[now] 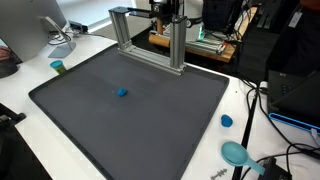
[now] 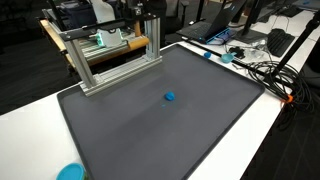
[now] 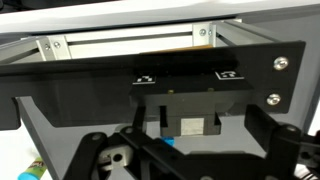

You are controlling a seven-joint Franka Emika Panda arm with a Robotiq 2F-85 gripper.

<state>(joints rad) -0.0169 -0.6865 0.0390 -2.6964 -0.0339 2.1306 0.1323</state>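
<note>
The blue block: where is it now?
In both exterior views the blue block lies alone near the middle of the dark mat, in front of the metal frame.

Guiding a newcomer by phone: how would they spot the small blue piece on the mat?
A dark grey mat covers most of the white table, a metal frame at its far edge. The blue piece lies alone near the mat's middle. Unlike the blue cap off on the white, it rests on the grey.
</note>
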